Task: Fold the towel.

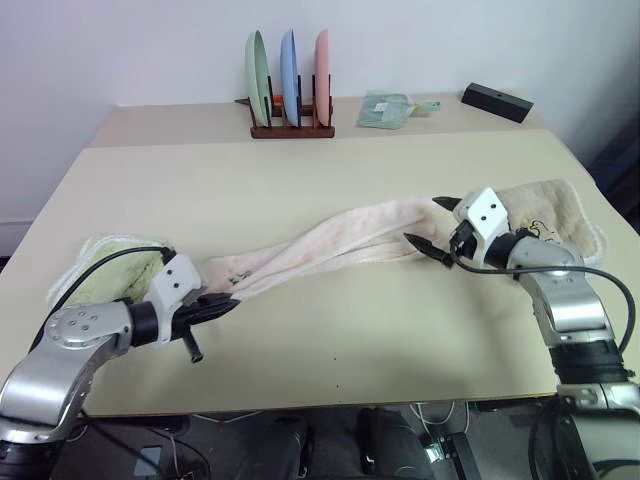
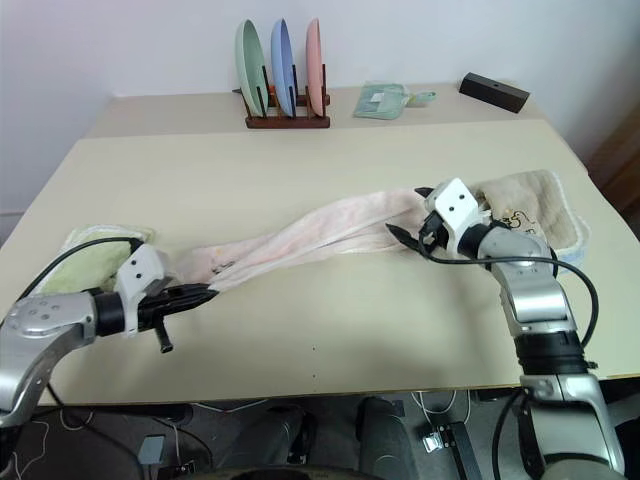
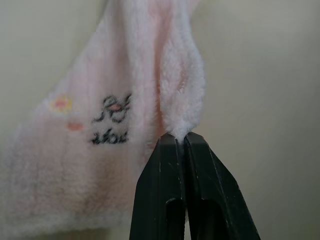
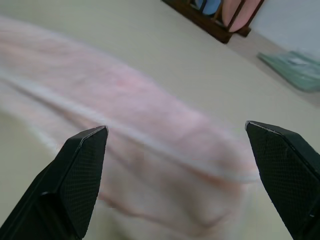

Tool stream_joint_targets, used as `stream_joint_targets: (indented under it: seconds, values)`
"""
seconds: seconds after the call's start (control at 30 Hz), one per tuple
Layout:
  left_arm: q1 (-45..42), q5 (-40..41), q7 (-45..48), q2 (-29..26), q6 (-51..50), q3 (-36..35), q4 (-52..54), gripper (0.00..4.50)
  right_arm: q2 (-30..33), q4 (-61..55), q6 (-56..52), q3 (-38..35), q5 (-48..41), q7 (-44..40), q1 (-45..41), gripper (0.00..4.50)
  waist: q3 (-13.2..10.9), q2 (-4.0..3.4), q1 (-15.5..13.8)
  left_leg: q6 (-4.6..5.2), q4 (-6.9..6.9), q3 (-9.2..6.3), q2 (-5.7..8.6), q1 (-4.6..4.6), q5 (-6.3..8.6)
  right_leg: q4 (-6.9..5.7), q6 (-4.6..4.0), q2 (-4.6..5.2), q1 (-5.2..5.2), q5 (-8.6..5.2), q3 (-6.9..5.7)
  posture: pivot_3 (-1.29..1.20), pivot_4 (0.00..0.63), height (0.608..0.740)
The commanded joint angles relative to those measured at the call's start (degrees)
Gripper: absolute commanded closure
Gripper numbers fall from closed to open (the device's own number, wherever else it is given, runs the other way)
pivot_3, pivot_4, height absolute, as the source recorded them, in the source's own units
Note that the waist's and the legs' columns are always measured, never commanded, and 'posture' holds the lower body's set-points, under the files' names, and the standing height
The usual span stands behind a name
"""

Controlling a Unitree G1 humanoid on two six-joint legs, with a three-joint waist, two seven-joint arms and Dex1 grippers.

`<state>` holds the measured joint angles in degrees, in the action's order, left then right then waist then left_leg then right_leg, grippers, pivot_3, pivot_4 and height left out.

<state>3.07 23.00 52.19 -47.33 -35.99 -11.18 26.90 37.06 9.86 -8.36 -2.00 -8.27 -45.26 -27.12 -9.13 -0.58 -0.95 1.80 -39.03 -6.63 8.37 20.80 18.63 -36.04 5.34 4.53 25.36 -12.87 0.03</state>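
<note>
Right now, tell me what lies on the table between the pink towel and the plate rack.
Nothing: in the left eye view the tabletop is bare between the pink towel and the plate rack.

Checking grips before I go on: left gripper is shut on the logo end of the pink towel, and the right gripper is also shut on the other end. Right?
Not quite. The left gripper is shut on the logo end of the pink towel, but the right gripper is open, with its fingers spread wide over the towel rather than closed on it. The right wrist view shows this.
</note>
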Motion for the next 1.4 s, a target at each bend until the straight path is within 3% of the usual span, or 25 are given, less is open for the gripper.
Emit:
stream_joint_targets:
  seconds: [0.03, 0.27, 0.53, 0.87, 0.97, 1.17, 1.4]
  values:
    - [1.5, -0.7, 0.4, -2.0, 2.2, -2.7, -0.2, 4.45, 0.6, 4.8, 4.4, 0.9, 2.4, -0.2, -3.4, 0.0, 0.0, 0.0, 0.2, 0.0, 0.0, 0.01, 0.0, 0.01, 0.0, 0.01, 0.0, 0.0, 0.01, 0.0, 0.0, 0.0, 0.15, 0.74]
    - [2.1, -1.3, -0.9, -1.7, 4.3, -2.2, -1.8, 4.45, 4.5, 20.1, 21.5, 7.8, 14.6, 1.4, -9.6, 0.0, 0.0, -0.02, 0.3, 0.0, 0.05, 0.04, 0.0, 0.01, 0.0, 0.0, 0.0, -0.01, 0.06, 0.0, 0.01, 0.0, 0.15, 0.74]
    - [1.6, -1.1, -1.5, -1.5, 4.6, -1.2, -2.3, 4.45, 4.1, 38.5, 38.5, 17.0, 31.0, 15.6, -20.3, 0.0, 0.0, -0.02, 0.6, -0.01, 0.09, 0.05, -0.01, 0.0, 0.0, -0.02, -0.01, -0.02, 0.1, -0.01, 0.01, 0.0, 0.15, 0.74]
    - [1.8, -0.7, -2.3, -1.4, 3.8, -1.0, -1.3, 4.45, 0.8, 52.7, 49.8, 27.0, 44.4, 29.7, -32.2, 0.0, 0.0, -0.02, 0.9, -0.03, 0.11, 0.06, 0.0, 0.0, -0.01, -0.03, -0.01, -0.05, 0.11, -0.01, 0.03, 0.0, 0.15, 0.74]
    - [2.6, -0.6, -3.0, -1.4, 3.4, -1.5, -0.4, 4.5, 1.1, 54.7, 51.7, 30.1, 48.3, 33.1, -34.0, 1.28, 0.0, -0.02, 0.9, -0.04, 0.12, 0.05, 0.0, 0.0, -0.01, -0.03, -0.02, -0.06, 0.12, -0.01, 0.03, 0.0, 0.15, 0.74]
    - [4.2, -0.2, -3.4, -1.3, 3.1, -2.6, 0.6, 4.5, 1.4, 56.4, 52.3, 30.8, 49.8, 37.0, -34.4, 4.38, 0.0, -0.02, 1.1, -0.06, 0.15, 0.05, 0.0, 0.0, -0.02, -0.03, -0.02, -0.07, 0.13, -0.01, 0.04, 0.0, 0.15, 0.74]
    - [2.9, 0.5, -5.0, -0.5, 4.4, -4.9, -0.9, 4.5, 4.1, 53.8, 54.1, 28.5, 47.0, 35.9, -32.4, 4.48, 0.0, -0.03, 1.6, -0.06, 0.19, 0.04, 0.0, -0.01, -0.03, -0.03, -0.03, -0.08, 0.14, -0.02, 0.04, 0.0, 0.15, 0.74]
